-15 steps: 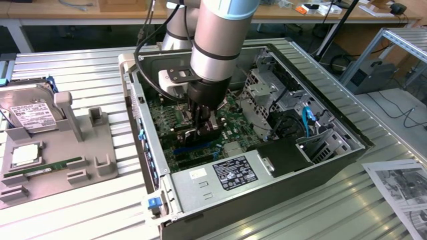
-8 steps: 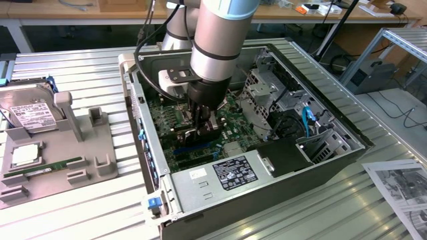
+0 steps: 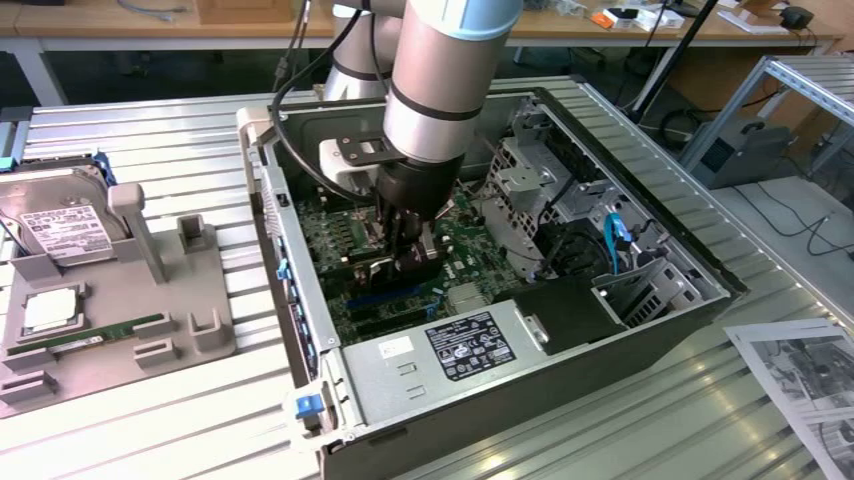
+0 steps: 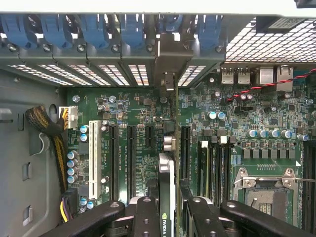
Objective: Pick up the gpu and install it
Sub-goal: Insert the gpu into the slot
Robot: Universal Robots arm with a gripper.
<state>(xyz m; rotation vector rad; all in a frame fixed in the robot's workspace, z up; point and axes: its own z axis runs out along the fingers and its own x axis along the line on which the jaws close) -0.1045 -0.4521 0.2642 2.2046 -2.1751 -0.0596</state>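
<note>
**Table** (image 3: 160,420): one ribbed metal surface. It carries the case and the tray.

**Case** (image 3: 641,330): one, lying on its side with the panel off, which gives access from above.

**Arm** (image 3: 447,70): one, reaching straight down into the case.

**Tray** (image 3: 200,345): one, on the exterior view's left, close beside the case. It holds one hard drive (image 3: 60,225), one CPU and one memory stick (image 3: 100,335).

**Power supply** (image 3: 461,345): one, at the near end of the case, label up.

**Motherboard** (image 4: 143,108): one, flat on the case floor. Between the one white slot (image 4: 94,153) and the card lie two long black slots and one short one.

**gpu** (image 4: 167,177): one, inside the case over the motherboard. It stands on edge, its bracket (image 4: 170,54) at the rear openings. This attitude probably points the connector edge down at a slot and lines the bracket up with its opening. Whether the card is seated cannot be told.

**Gripper** (image 4: 170,217): one. The two fingers (image 4: 148,215) stand narrow, clamped on the gpu from either face; gripping the faces leaves the lower edge free.

**Clips** (image 4: 54,27): six blue, in one row along the rear wall, one per opening.
</note>
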